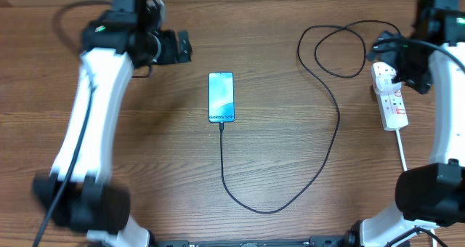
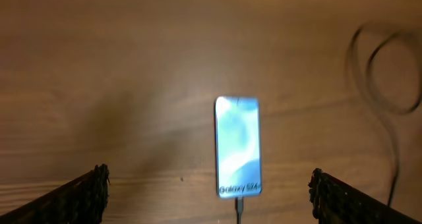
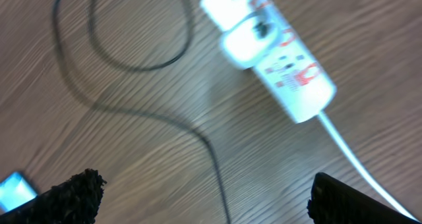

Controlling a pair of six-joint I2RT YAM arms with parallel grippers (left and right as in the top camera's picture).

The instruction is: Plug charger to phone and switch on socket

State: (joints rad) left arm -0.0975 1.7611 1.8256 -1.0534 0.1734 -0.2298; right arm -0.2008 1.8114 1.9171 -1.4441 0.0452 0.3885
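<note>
At mid-table the lit phone [image 1: 221,96] has the charger [image 1: 330,156] at its lower edge, while the left gripper [image 1: 183,47] near it and the right gripper [image 3: 204,194] above the socket [image 3: 277,59] gape empty

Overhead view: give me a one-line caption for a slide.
Lit phone on wooden table, black charger cable meeting its lower edge and looping right toward the white socket.

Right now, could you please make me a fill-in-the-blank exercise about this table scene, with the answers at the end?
1. The screen of the phone is switched ____.
2. The charger cable meets the phone at the edge nearest the words ____.
3. The socket lies on the robot's ____ side of the phone.
4. The left fingers and the right fingers are both ____.
Missing words: on; Galaxy S24; right; open.
</note>
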